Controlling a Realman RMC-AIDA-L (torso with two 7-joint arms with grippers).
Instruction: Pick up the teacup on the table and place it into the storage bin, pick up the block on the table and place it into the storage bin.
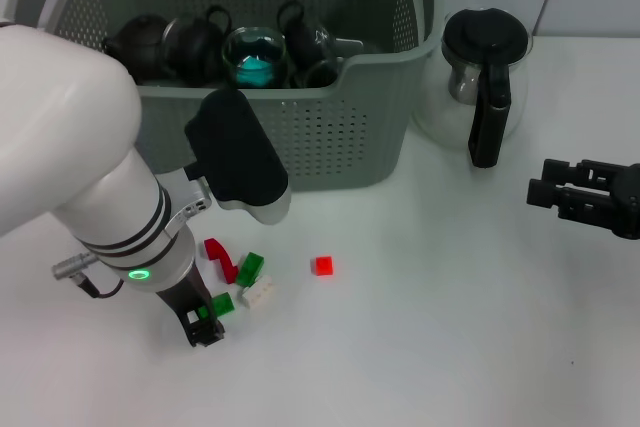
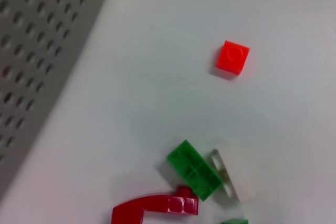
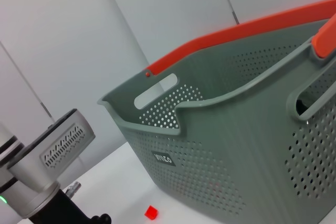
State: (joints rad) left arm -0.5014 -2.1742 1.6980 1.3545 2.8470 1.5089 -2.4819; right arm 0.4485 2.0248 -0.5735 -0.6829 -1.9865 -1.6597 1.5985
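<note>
The grey-green perforated storage bin [image 1: 330,137] stands at the back middle and also shows in the right wrist view [image 3: 210,150]. Dark teaware [image 1: 195,45] and a glass cup with teal contents [image 1: 255,57] lie inside it. No teacup shows on the table. Loose blocks lie in front of the bin: a small red block [image 1: 322,266], a green block [image 1: 250,267], a white block [image 1: 259,292], a curved red piece [image 1: 220,258] and a second green block [image 1: 222,303]. My left gripper [image 1: 205,327] is low at the table, right beside that second green block. My right gripper [image 1: 545,192] is parked at the far right, open and empty.
A glass coffee pot [image 1: 485,77] with a black handle stands to the right of the bin. The left wrist view shows the small red block [image 2: 233,56], the green block [image 2: 194,170], the white block [image 2: 236,174], the curved red piece [image 2: 157,205] and the bin wall [image 2: 37,51].
</note>
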